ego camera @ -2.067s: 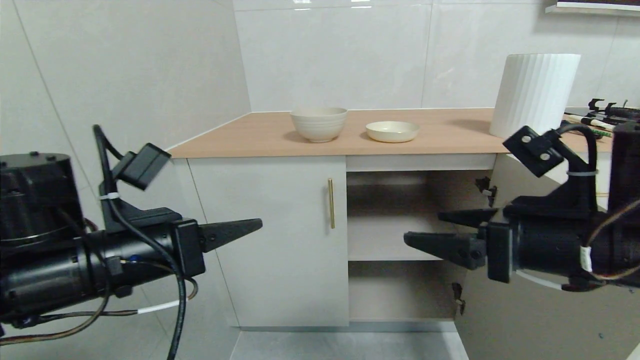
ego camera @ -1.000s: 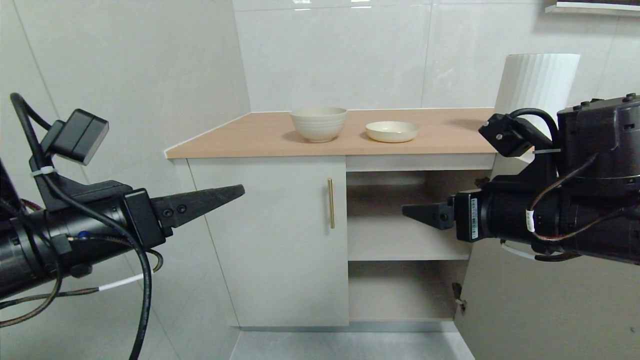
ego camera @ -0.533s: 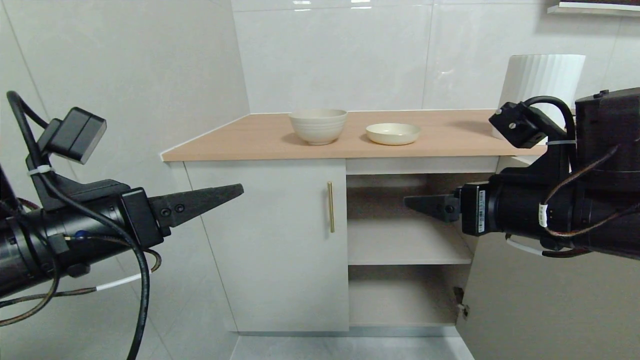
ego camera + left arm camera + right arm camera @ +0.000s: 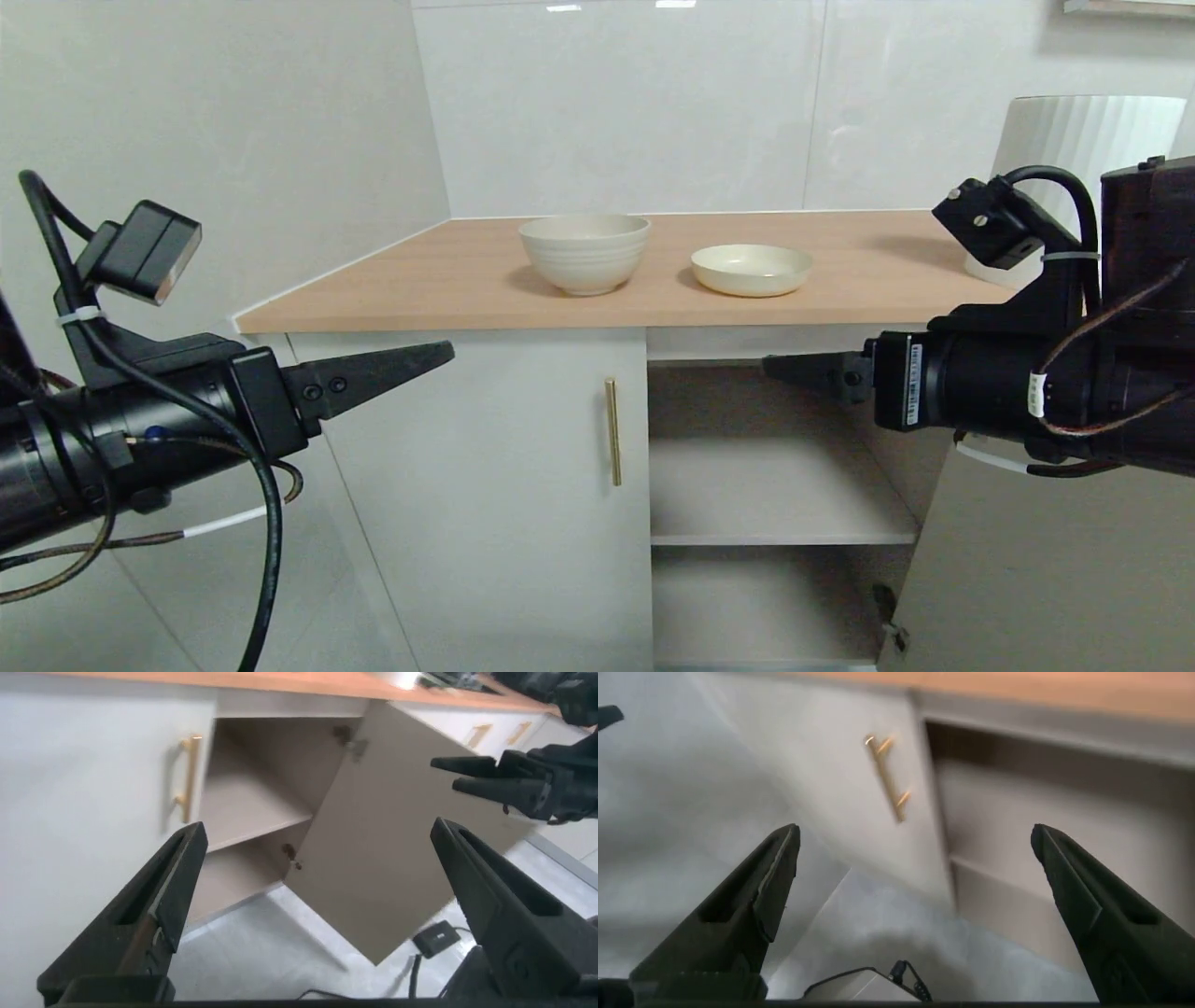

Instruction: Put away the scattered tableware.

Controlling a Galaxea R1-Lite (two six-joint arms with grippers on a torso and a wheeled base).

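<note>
On counter: bowl (image 4: pixel 583 252), plate (image 4: pixel 751 269) | lower, nearer: left tool (image 4: pixel 318 831), right tool (image 4: pixel 913 835); both spread

The head camera looked forward and slightly down at the table (image 4: pixel 448 280) and the cabinet (image 4: pixel 485 485) beyond both arms. Nearer in, wrist cameras looked out past the left gripper (image 4: pixel 318 831) and the right gripper (image 4: pixel 912 833) at the cabinet front; all three shared the brass handle (image 4: pixel 611 431).

A wood-topped bench (image 4: pixel 448 280) runs into the tiled corner. On it a cream ribbed bowl (image 4: pixel 584 252) stands upright, a shallow cream dish (image 4: pixel 752 269) just beside it, apart. Well off towards the right end stands a tall ribbed white container (image 4: pixel 1083 140).
</note>
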